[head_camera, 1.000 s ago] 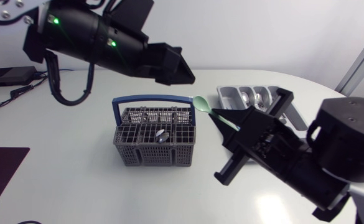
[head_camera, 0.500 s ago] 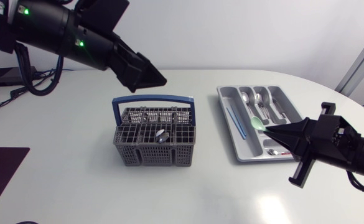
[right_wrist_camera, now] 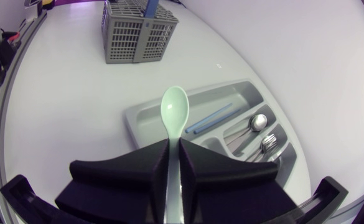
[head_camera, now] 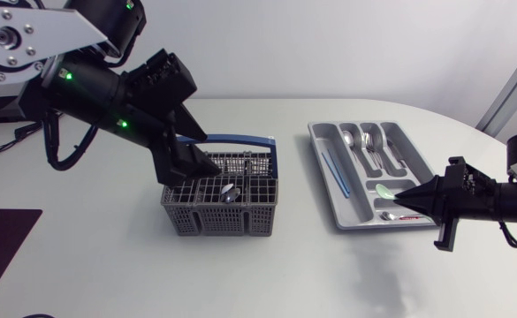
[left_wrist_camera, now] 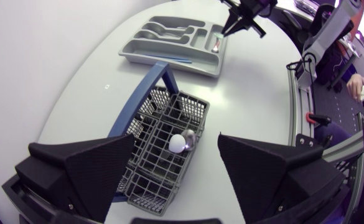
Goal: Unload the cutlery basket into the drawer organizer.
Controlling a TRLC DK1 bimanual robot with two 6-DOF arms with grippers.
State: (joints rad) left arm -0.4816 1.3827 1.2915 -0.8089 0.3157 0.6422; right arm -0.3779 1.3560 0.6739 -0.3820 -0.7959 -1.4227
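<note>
White tabletop [head_camera: 108,265]: the right gripper [head_camera: 406,196] clamps the green spoon [right_wrist_camera: 174,109] over the drawer organizer [head_camera: 357,208], likely for release, while the left gripper [left_wrist_camera: 177,142] hangs wide open above the cutlery basket [head_camera: 218,208], seemingly lining up 1 more pick.

The green plastic spoon [right_wrist_camera: 174,109] is glossy, the grey plastic organizer [right_wrist_camera: 147,124] matt.

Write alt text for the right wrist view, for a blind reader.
The right pincer grips a pale green spoon above the grey drawer organizer, which holds metal cutlery. The grey cutlery basket stands farther off on the white table.
</note>
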